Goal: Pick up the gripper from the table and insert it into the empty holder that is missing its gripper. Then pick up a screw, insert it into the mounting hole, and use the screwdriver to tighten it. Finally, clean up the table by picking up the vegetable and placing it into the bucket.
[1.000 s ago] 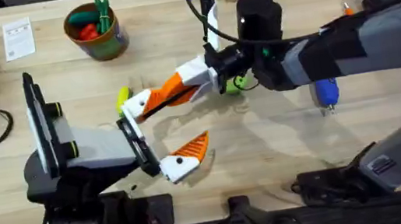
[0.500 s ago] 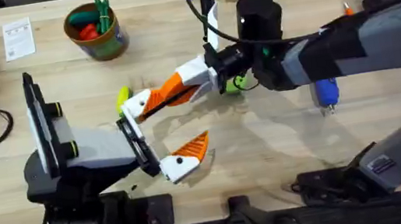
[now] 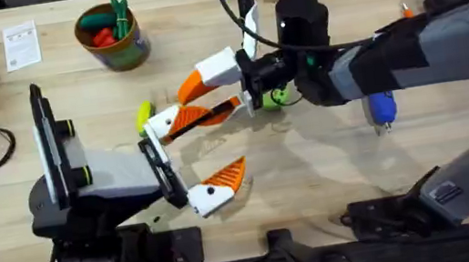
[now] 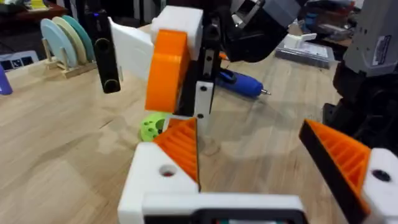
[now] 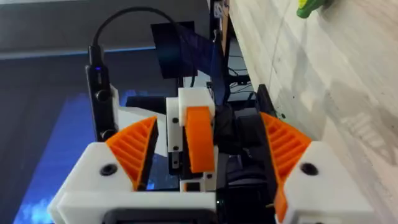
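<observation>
Wooden table [image 3: 334, 181]: right gripper [image 3: 211, 91] jaws wide open, straddling left gripper's [image 3: 197, 159] orange-tipped finger; left open.

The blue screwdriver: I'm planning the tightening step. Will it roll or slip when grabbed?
The screwdriver lies flat on the table and looks round-bodied, so a nudge would probably roll it. Its smooth casing may slip in a loose pinch. It looks rigid; only the thin bit seems delicate.

Your overhead camera looks down and forward across the table [image 3: 332, 172]. Your left wrist camera sits low and close, facing the screwdriver [image 4: 241, 84] lying beyond its fingers. Your right wrist camera is rolled sideways, table edge-on. The overhead also shows that screwdriver [image 3: 382, 108].
</observation>
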`<state>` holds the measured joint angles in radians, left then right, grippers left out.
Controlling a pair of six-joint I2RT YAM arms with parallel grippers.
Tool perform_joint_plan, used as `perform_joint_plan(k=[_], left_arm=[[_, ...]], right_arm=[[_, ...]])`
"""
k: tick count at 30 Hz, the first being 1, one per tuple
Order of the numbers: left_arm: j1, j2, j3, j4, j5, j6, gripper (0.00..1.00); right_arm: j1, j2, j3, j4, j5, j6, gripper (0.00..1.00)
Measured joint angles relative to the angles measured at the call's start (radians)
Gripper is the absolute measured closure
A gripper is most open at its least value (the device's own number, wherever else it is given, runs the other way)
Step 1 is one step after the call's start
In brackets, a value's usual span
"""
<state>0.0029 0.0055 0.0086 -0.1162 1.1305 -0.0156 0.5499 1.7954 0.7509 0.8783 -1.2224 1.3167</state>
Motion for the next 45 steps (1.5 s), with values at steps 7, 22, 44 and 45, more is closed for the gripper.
perform_joint_plan(k=[7, 22, 44, 45], left_arm=[[0.0, 0.0, 0.0, 0.0, 0.0, 0.0, 0.014], [0.0, 0.0, 0.0, 0.0, 0.0, 0.0, 0.014], [0.0, 0.0, 0.0, 0.0, 0.002, 0.0, 0.016], [0.0, 0.0, 0.0, 0.0, 0.003, 0.0, 0.015]], right_arm=[[-0.002, 0.0, 0.0, 0.0, 0.01, -0.004, 0.107], [-0.169, -0.12, 0.095, -0.155, 0.031, -0.185, 0.105], [-0.181, -0.287, 0.712, -1.745, 0.877, -1.35, 0.104], [-0.162, -0.289, 0.718, -1.757, 0.931, -1.38, 0.104]])
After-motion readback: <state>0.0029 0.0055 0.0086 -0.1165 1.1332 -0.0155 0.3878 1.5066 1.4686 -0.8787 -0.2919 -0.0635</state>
